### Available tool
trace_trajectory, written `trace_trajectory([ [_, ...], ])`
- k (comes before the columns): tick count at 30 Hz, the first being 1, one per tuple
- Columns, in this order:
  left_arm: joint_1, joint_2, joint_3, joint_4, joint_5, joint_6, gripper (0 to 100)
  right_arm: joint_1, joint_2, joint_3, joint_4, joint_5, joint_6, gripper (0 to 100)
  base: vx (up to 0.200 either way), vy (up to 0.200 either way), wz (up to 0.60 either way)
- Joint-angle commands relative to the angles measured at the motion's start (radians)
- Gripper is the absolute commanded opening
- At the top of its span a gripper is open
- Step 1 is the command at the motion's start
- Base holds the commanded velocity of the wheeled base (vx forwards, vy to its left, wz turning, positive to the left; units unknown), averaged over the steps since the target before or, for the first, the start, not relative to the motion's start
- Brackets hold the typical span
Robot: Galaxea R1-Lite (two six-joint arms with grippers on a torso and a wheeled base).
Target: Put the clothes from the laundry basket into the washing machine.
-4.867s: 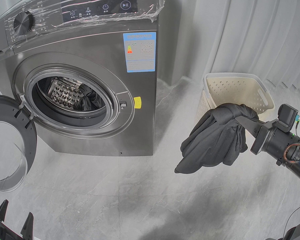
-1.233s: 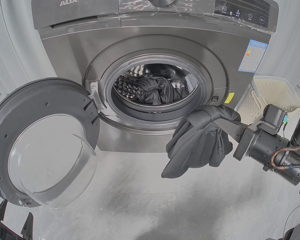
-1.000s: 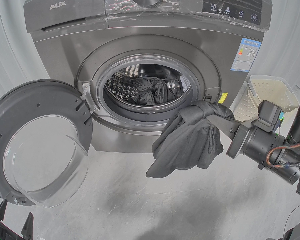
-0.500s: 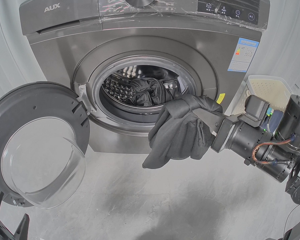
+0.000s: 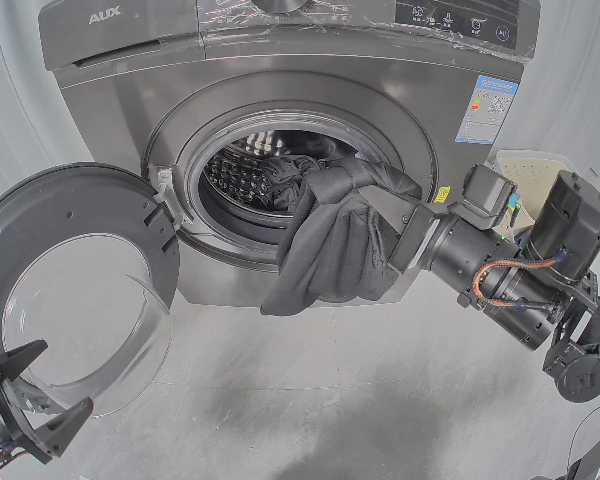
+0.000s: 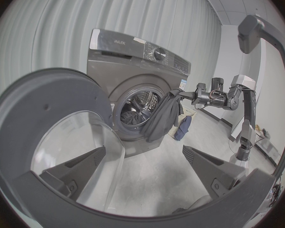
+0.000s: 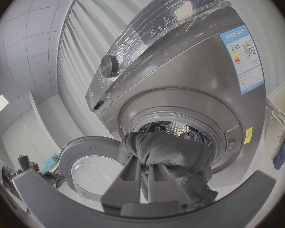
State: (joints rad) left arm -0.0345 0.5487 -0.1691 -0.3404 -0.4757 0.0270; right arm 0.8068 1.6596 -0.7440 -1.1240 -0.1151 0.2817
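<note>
- Right pincer point(image 5: 385, 203) is clamped on the dark garment point(image 5: 333, 248) at the washing machine point(image 5: 280, 81) drum mouth; the fabric drapes over the rim.
- Left pincer point(image 5: 63, 376) is spread wide and empty, near the open door point(image 5: 67, 235).
- Laundry basket point(image 5: 537, 168) stands beside the machine.

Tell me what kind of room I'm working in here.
Probably a laundry mock-up in a lab: front-loading washing machine with plastic film on its panel, laundry basket beside it, curtains behind.
</note>
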Motion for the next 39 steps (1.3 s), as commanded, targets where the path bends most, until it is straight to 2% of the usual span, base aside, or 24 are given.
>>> trace_trajectory([
  [1,-0.125,0.441,-0.015,-0.232,-0.038,0.005,100,0.015,0.046,-0.057,-0.026,0.000,-0.001,0,0.000,0.000,0.00],
  [2,-0.131,0.451,-0.016,-0.236,-0.038,0.002,100,0.015,0.046,-0.057,-0.025,0.000,-0.001,0,0.000,0.000,0.00],
  [3,-0.182,0.517,-0.029,-0.264,-0.038,-0.013,100,0.017,0.045,-0.055,-0.026,-0.001,-0.001,0,0.000,0.000,0.00],
  [4,-0.186,0.524,-0.029,-0.267,-0.040,-0.016,100,0.017,0.045,-0.055,-0.025,-0.001,0.001,0,0.000,0.000,0.00],
  [5,-0.234,0.589,-0.046,-0.307,-0.038,-0.044,100,0.017,0.043,-0.052,-0.025,-0.001,-0.001,0,0.000,0.000,0.00],
  [6,-0.259,0.628,-0.052,-0.336,-0.038,-0.055,100,0.017,0.043,-0.052,-0.026,-0.003,-0.001,0,0.000,0.000,0.00],
  [8,-0.289,0.691,-0.055,-0.393,-0.035,-0.062,100,0.017,0.042,-0.052,-0.026,-0.003,0.001,0,0.000,0.000,0.00],
  [12,-0.323,0.836,-0.069,-0.503,-0.006,-0.062,100,0.017,0.039,-0.044,-0.026,-0.003,0.002,0,0.000,0.000,0.00],
  [17,-0.340,0.955,-0.089,-0.588,-0.009,-0.059,100,0.017,0.020,-0.032,-0.025,-0.003,0.002,0,0.000,0.000,0.00],
  [25,-0.392,1.079,-0.185,-0.623,-0.004,-0.067,100,0.032,0.019,-0.026,-0.026,-0.005,0.002,0,0.000,0.000,0.00],
  [34,-0.395,1.189,-0.276,-0.628,-0.011,-0.067,100,0.041,0.019,-0.020,-0.026,-0.005,0.002,0,0.000,0.000,0.00],
  [39,-0.394,1.260,-0.317,-0.684,-0.003,-0.070,100,0.048,0.017,-0.018,-0.028,-0.005,0.004,0,0.000,0.000,0.00],
])
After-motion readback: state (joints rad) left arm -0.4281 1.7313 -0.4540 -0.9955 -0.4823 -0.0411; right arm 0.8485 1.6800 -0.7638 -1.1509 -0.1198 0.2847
